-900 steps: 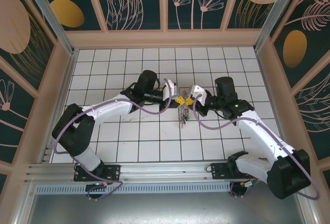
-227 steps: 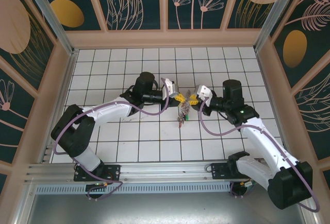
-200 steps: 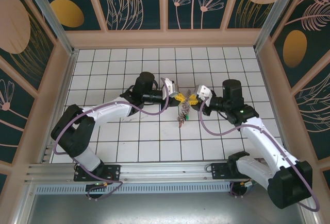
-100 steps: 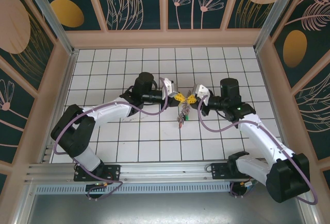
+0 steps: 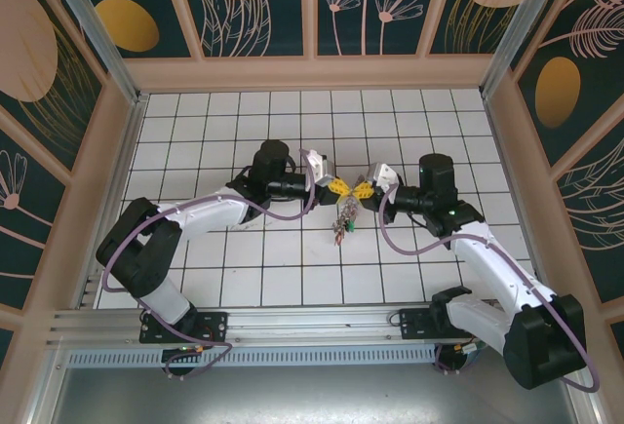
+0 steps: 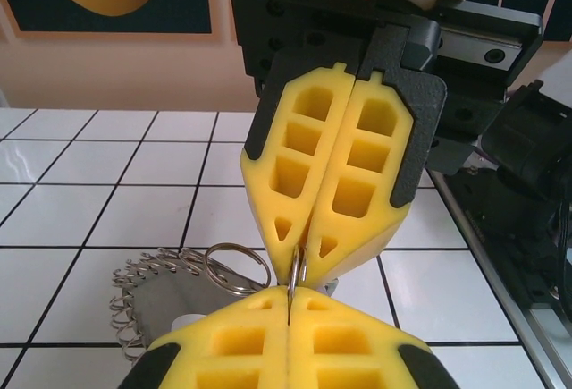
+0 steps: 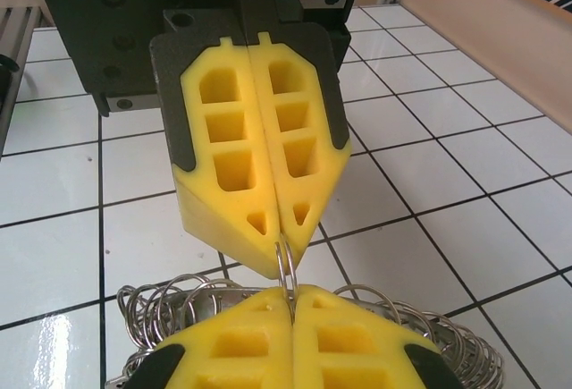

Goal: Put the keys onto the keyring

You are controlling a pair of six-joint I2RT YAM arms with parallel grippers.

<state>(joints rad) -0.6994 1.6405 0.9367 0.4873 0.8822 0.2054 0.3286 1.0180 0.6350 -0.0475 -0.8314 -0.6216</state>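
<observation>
Where the two arms meet tip to tip over the white tiled table [image 5: 244,268], the following are listed.

1. Left gripper [image 6: 290,307]: yellow pads pressed together, clamped on the keyring [image 6: 298,273], which shows edge-on as a thin double wire.
2. Right gripper [image 7: 291,307]: likewise closed, pinching the same ring from the opposite side.
3. Keys [image 5: 342,221]: small bunch just on the near side of the joined tips; it hangs above the tiles.
4. Smaller wire rings [image 7: 170,304]: loose coils beneath the grippers.
</observation>
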